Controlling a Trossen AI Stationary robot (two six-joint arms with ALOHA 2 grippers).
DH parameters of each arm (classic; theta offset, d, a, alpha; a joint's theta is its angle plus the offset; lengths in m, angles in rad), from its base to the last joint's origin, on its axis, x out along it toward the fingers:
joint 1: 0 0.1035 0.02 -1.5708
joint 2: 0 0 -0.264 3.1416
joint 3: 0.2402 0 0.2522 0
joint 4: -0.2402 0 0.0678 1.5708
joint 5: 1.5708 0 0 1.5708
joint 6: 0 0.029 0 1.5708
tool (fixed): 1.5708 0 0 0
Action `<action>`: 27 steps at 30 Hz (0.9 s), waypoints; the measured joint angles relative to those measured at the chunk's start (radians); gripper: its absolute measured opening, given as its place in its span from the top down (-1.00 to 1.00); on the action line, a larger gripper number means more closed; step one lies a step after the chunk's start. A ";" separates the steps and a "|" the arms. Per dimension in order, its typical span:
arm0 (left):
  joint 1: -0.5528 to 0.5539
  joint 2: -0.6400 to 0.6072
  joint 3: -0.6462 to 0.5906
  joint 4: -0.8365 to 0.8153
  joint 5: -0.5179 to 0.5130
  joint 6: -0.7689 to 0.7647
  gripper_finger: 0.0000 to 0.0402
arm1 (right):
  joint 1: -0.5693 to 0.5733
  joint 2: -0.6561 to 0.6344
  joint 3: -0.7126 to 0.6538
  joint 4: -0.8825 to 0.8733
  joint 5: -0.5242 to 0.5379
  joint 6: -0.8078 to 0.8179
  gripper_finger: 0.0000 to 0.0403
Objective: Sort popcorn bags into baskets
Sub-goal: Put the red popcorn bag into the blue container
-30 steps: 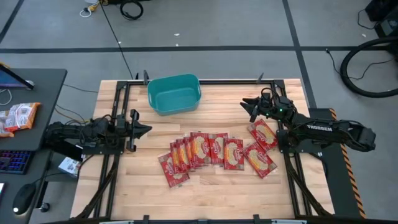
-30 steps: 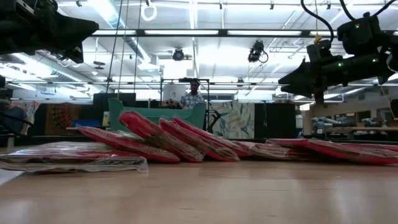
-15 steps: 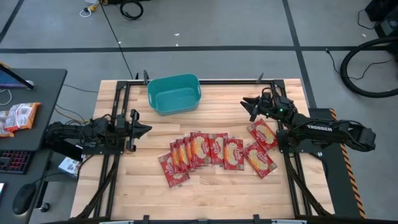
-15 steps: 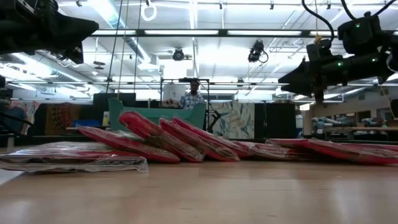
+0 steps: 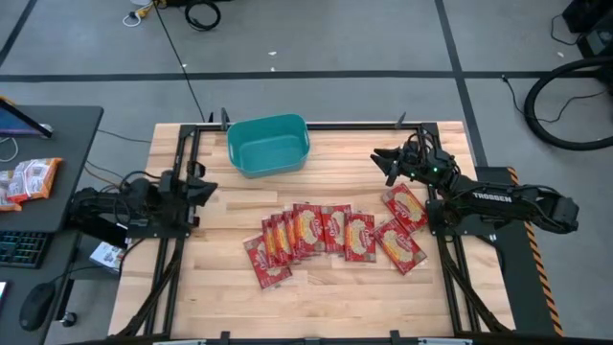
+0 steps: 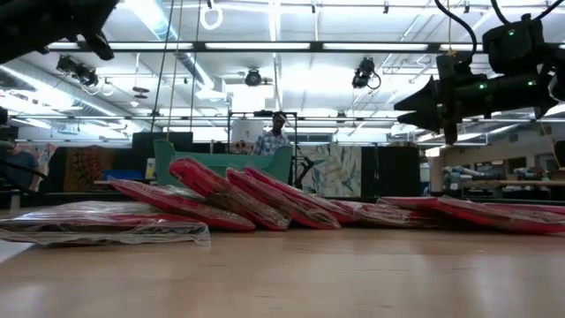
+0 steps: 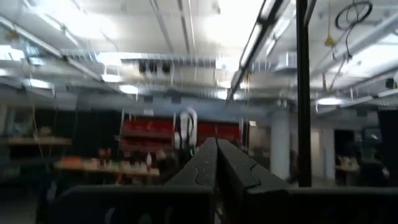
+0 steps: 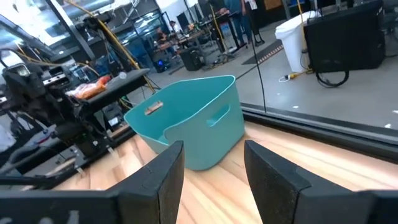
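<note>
Popcorn bags (image 5: 330, 234) — between both grippers, untouched.

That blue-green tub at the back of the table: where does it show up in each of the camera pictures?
High view: the teal tub sits at the table's far edge, left of centre.
Low view: its rim peeks up behind the red popcorn bags.
Left wrist view: not in it.
Right wrist view: large, centre.
Shared landmark: the wooden table.

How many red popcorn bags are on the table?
About 9, though overlaps may hide some: a fanned row of roughly seven popcorn bags mid-table, and two more beside the right arm. None are in the teal tub.
</note>
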 joint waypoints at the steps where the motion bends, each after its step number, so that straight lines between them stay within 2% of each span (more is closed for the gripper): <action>1: 0.000 0.000 0.000 0.013 0.000 0.007 0.95 | 0.000 0.000 0.009 -0.005 -0.025 0.000 0.14; 5: 0.000 0.000 0.000 0.048 -0.004 0.029 0.95 | 0.010 0.019 0.097 -0.107 -0.141 -0.010 0.15; 9: 0.000 0.000 0.000 0.093 -0.031 0.030 0.95 | 0.062 0.068 0.221 -0.302 -0.121 -0.105 0.17; 15: 0.000 0.000 0.000 0.083 -0.041 0.025 0.95 | 0.185 0.176 0.366 -0.518 -0.007 -0.199 0.17; 19: 0.000 0.000 0.000 0.044 -0.041 0.029 0.95 | 0.276 0.239 0.450 -0.695 0.143 -0.212 0.17; 23: 0.000 0.000 0.000 0.009 -0.045 0.041 0.95 | 0.375 0.303 0.536 -0.898 0.314 -0.154 0.17; 27: 0.000 0.000 0.000 -0.002 -0.045 0.097 0.95 | 0.467 0.373 0.616 -1.039 0.381 -0.045 0.17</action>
